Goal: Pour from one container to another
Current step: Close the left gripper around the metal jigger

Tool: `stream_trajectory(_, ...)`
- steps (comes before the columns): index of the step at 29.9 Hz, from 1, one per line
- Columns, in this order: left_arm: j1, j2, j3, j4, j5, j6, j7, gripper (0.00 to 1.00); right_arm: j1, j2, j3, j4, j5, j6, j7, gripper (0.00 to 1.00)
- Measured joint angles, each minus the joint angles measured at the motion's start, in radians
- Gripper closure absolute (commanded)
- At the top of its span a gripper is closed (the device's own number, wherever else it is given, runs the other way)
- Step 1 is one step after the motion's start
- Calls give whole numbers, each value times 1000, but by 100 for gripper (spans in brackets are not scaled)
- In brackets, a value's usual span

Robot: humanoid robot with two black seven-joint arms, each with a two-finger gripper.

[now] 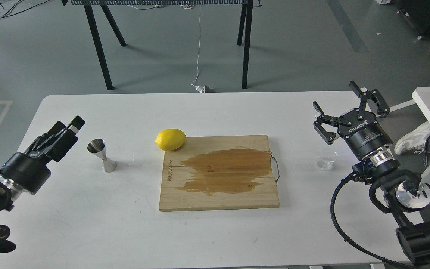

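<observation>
The steel jigger (101, 155) stands upright on the white table (215, 112), left of the cutting board. My left gripper (67, 125) hovers just left of the jigger, apart from it; its two fingers stand wide apart, open and empty. The tiny clear cup (325, 163) sits on the table right of the board. My right gripper (334, 96) is open and empty, with its fingers pointing away from me above and behind the cup; the cup lies close beside its wrist.
A yellow lemon (170, 139) rests at the far left corner of the wooden cutting board (218, 200), which carries a large wet stain and a wire handle on its right side. A second white table edge (429, 108) stands at the far right.
</observation>
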Motion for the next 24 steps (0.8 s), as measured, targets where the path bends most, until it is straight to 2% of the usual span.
stream_trajectory(6, 31, -41, 2, 86, 111, 0, 0, 1, 1, 0, 2, 5, 0, 0, 0, 1)
stream_trajectory(17, 30, -155, 14, 314, 235, 0, 0, 2, 1, -5, 4, 6, 0, 0, 0, 1)
stream_trajectory(24, -10, -197, 17, 373, 240, 0, 0, 2, 1, -8, 5, 6, 0, 0, 0, 1)
